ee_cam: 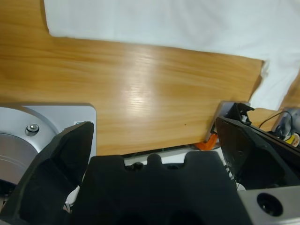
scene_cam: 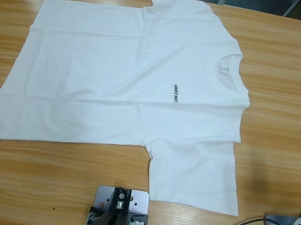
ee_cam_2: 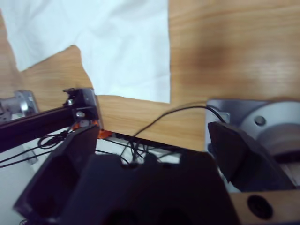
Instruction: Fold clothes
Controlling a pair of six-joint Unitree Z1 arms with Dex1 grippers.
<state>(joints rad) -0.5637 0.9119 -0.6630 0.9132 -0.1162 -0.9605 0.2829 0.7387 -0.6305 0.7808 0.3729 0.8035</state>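
Our left gripper [ee_cam: 154, 140] has its jaws spread with nothing between them, hanging over bare wooden counter [ee_cam: 140, 93] near its own base plate. Our right gripper [ee_cam_2: 152, 140] likewise holds its jaws spread and empty above the counter's near edge. Beyond both, the white T-shirt [scene_cam: 128, 73] lies flat and unfolded across the counter, chest lettering [scene_cam: 175, 93] up, collar [scene_cam: 226, 70] toward the right, one sleeve [scene_cam: 194, 178] reaching toward us.

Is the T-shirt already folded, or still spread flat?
Spread flat: the T-shirt shows both sleeves, collar and chest lettering on the table.
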